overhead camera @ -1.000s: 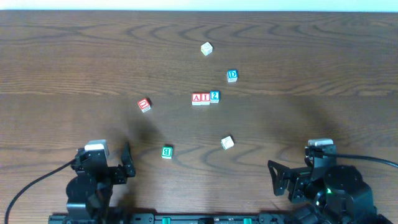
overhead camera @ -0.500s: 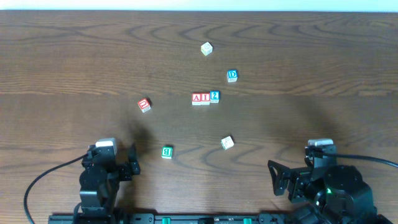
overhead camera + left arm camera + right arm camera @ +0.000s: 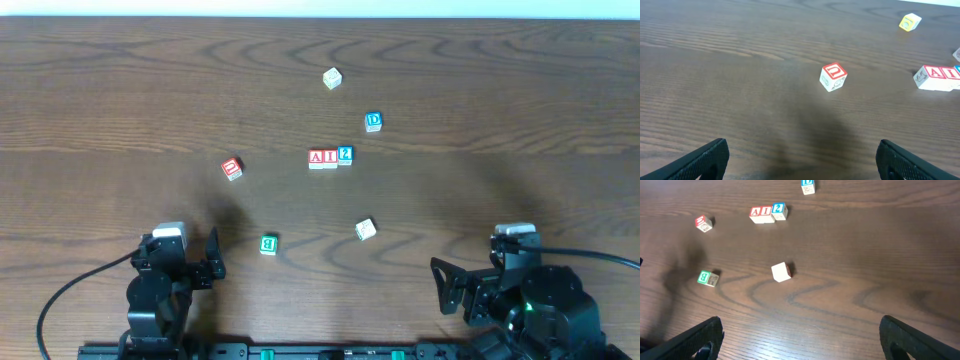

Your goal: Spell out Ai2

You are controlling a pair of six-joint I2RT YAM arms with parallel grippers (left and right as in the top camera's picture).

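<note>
Robot lab bench, plain wood-grain table, left arm and right arm mounted at its near edge, black cable trailing, letter blocks scattered

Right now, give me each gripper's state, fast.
Left gripper: open, holding nothing.
Right gripper: open, holding nothing.

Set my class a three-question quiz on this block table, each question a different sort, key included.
1. True or false: the A block, I block and blue 2 block sit in one row.
2. Which block lies nearest the left gripper? A) green B block B) A block C) blue 2 block
3. Fill in: the right gripper is ____.
Key: 1 true; 2 A; 3 open.
</note>
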